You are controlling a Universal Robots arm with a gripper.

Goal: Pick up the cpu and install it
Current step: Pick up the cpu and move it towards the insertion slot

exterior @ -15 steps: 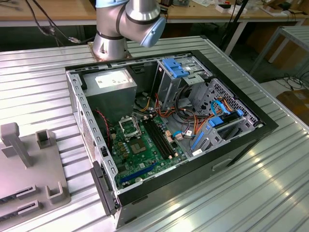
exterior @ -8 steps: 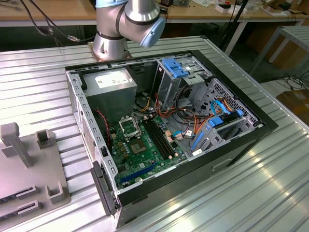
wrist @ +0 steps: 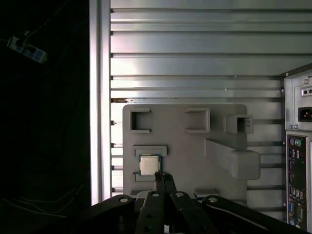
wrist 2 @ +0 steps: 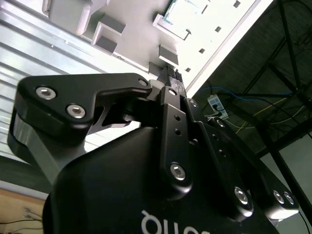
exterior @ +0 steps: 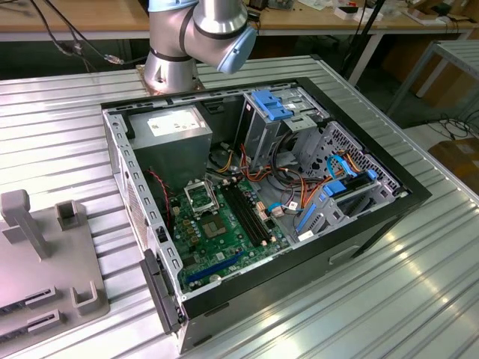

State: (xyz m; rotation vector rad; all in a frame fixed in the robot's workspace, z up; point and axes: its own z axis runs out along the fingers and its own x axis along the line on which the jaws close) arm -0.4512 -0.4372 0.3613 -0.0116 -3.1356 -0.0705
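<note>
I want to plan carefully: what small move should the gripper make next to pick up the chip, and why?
Probably open the gripper first. In the first wrist view it hangs over the grey tray, shut and empty, while the chip lies in its pocket near the tips.

In the exterior view, an open computer case (exterior: pixel 415 191) is laid on the slatted table (exterior: pixel 419 299) at the middle of the frame. The arm's base (exterior: pixel 171 67) is mounted behind the case, at the top centre. Inside the case, the motherboard (exterior: pixel 224 239) is set toward the lower left. The socket (exterior: pixel 200 197) is placed on its upper part, with the memory slots (exterior: pixel 247 213) just beside it toward the exterior view's right. The power supply (exterior: pixel 171 134) is fitted in the case's upper-left corner, and the drive cage (exterior: pixel 273 123) is placed beside it, toward the frame's right. A fixture tray (exterior: pixel 45 277) is laid on the table at the frame's lower left, apart from the case. In the first wrist view, the cpu (wrist: pixel 149 165) is seated in a recess of the tray, with the gripper (wrist: pixel 164 176) just beside it.
</note>
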